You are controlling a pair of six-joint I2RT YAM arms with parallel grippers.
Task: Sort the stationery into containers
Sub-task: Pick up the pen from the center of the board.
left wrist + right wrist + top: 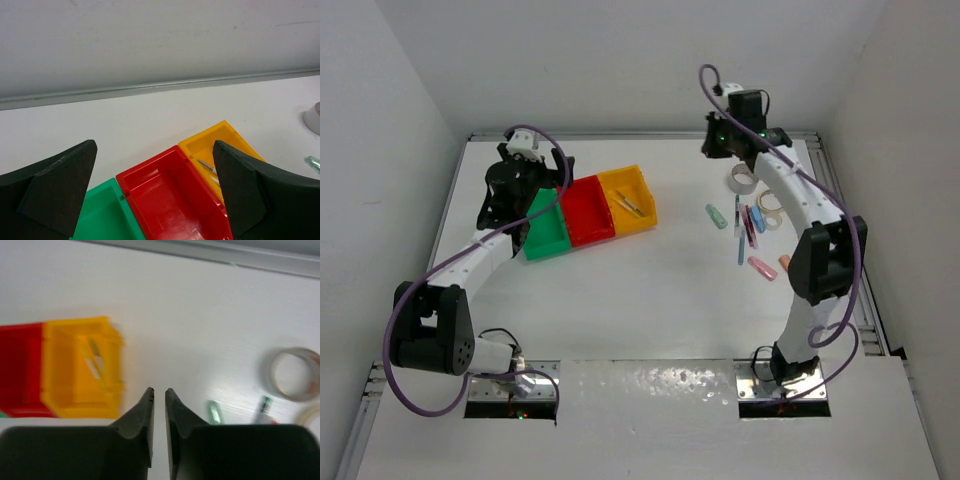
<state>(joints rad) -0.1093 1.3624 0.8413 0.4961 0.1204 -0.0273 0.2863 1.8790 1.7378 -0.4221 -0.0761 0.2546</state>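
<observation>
Sorting part done: pens in 1 bin, the rest loose at the right.

On the white table [650,300], the left gripper [155,145] hangs over the 3 joined bins, green bin [548,240], red bin [588,215] and yellow bin [620,175], fingers wide apart and empty, likely parked clear. The right gripper [159,390] hovers between bins and pile, fingers almost together with nothing in the slit, probably lining up a pick. What look like 2 thin pens [629,204] lie in the yellow bin, which seems reserved for them. The tape rolls [744,178], pale-green stick [717,216] and pink stick [761,268] are unsorted.

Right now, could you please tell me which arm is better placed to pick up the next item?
Right. The right gripper hovers near the tape rolls and pens lying loose on the table; the left gripper hangs open over the bins, away from them.
</observation>
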